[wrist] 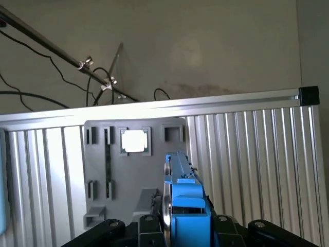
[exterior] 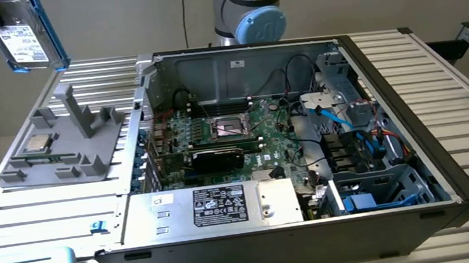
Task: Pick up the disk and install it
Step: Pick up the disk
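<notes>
Ribbed counter (exterior: 46, 212) below, the gripper (wrist: 185, 225) pinches the disk (exterior: 24, 36) between its jaws, high above the grey fixture (exterior: 66, 146); pickup looks done, and installing calls for squaring it to the computer case (exterior: 404, 123).

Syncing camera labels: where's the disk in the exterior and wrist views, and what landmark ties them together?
Exterior view: the disk hangs in the air at the exterior view's upper left, label showing, above the grey fixture.
Wrist view: the disk is edge-on, blue carrier toward the camera, in the gripper, over the grey fixture.
Shared landmark: the square processor chip on that fixture.
</notes>
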Controlling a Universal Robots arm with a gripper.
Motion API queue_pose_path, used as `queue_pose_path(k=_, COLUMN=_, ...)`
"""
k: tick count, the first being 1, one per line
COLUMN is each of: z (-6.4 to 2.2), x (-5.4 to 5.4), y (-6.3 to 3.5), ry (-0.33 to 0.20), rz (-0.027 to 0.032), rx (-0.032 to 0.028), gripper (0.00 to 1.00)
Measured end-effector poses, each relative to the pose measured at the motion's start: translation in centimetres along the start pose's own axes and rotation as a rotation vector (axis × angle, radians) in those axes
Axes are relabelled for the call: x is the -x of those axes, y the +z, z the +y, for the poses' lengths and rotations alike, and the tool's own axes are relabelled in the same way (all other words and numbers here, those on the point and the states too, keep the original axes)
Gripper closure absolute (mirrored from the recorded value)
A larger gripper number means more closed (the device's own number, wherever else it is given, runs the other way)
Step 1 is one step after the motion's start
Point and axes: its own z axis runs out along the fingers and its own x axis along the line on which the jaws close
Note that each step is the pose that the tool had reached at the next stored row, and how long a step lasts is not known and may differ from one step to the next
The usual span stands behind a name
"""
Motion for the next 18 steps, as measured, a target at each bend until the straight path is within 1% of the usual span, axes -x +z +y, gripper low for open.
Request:
queue_pose_path(k=4, z=-0.59, x=-0.3, y=-0.92, ry=0.000, rz=0.0001, rx=-0.0001, gripper=0.63)
queue_pose_path(k=9, z=-1.12, x=-1.4, y=-1.25, ry=0.000, rz=0.0002, rx=-0.0001, gripper=0.63)
queue_pose_path(k=13, z=-2.26, x=-2.3, y=-1.41, ry=0.000, rz=-0.0009, rx=-0.0001, gripper=0.63)
queue_pose_path(k=18, z=-4.13, x=-3.1, y=-1.85, ry=0.000, rz=-0.0023, rx=0.0001, gripper=0.63)
